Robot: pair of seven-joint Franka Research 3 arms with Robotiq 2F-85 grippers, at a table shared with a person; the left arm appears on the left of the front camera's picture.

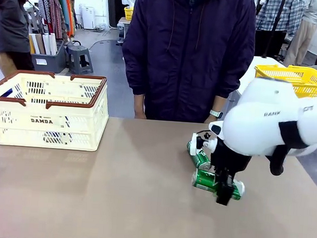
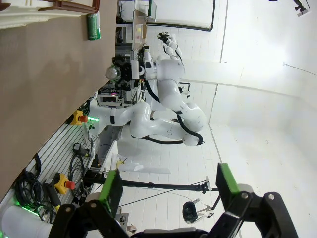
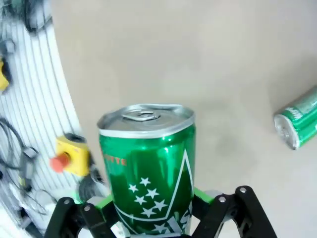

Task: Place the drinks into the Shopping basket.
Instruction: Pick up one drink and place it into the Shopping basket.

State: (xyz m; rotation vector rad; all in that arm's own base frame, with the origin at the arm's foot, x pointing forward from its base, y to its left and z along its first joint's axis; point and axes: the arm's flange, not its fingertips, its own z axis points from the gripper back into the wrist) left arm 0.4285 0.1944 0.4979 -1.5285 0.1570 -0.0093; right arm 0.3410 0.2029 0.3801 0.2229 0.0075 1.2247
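Two green drinks lie on the brown table right of centre. My right gripper (image 1: 224,193) is shut on the nearer can (image 1: 206,179), coming down on it from above. The right wrist view has that can (image 3: 146,168) clamped between the jaws of the right gripper (image 3: 148,220), silver end towards the camera, and the other can (image 3: 297,124) lying to the right. In the front view this second can (image 1: 198,154) rests just behind the held one. The Shopping basket (image 1: 44,123) stands at the table's far left. My left gripper (image 2: 168,191) is open, off the table's side, holding nothing.
A person in a dark jacket (image 1: 188,50) stands at the far edge, between the basket and the cans. A yellow mesh basket (image 1: 303,77) sits on another surface at the back right. The left wrist view catches the basket's corner (image 2: 49,7) and a green can (image 2: 93,26).
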